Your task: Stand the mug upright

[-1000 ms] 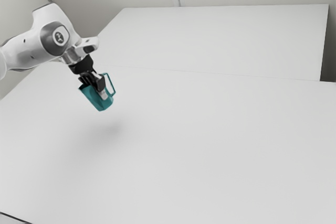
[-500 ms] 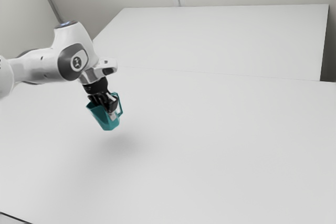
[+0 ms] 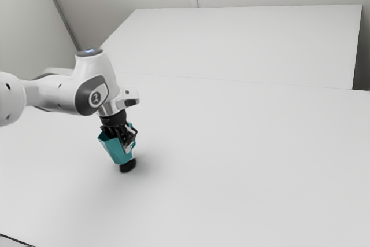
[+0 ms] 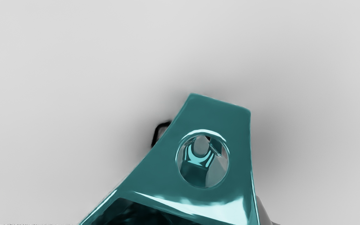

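Exterior view: mug held, mouth up, leaning

The mug (image 3: 117,149) is tilted in the closed gripper (image 3: 127,142), low over the table (image 3: 243,166). Release at this lean could topple it; pressing one base edge down could twist it loose.

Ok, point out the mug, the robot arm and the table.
Mug (image 3: 118,151): exterior view, on its teal outer wall.
Robot arm (image 3: 52,93): exterior view, on a white link.
Table (image 3: 243,166): exterior view, on its bare top.
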